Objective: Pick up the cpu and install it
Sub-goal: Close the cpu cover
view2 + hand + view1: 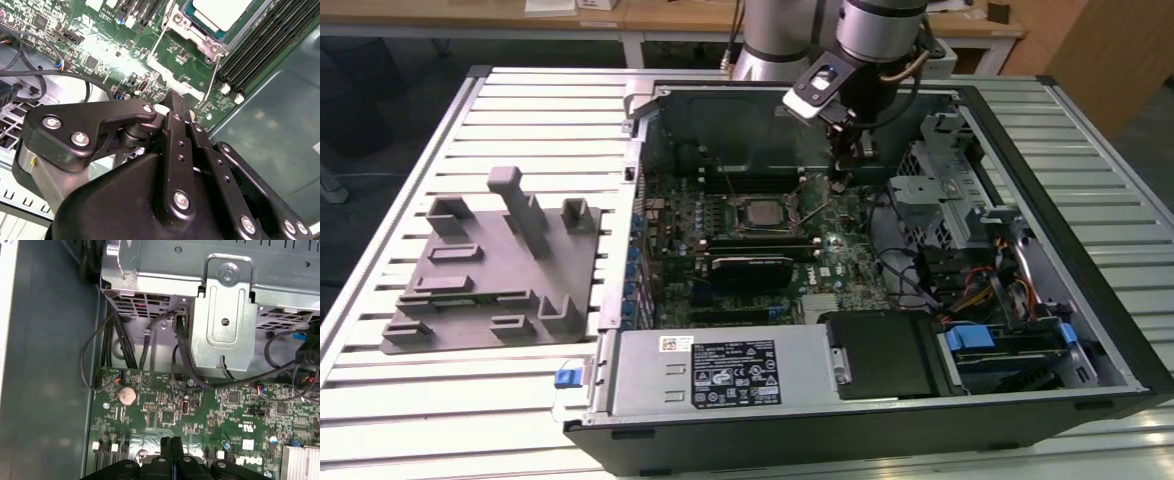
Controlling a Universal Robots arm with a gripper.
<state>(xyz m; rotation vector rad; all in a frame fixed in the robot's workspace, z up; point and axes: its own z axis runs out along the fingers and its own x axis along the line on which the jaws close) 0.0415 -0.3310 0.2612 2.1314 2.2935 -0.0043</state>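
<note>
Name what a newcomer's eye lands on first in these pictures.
The open computer case dominates the exterior view's middle and right. The shut, empty gripper hangs inside it above the green motherboard. The silvery cpu sits mid-board, and a grey fixture stands at the exterior view's left.

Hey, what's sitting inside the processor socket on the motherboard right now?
The cpu lies inside the socket frame, its pale metal top facing up. The socket contacts beneath it are covered by the chip, so they cannot be seen.
</note>
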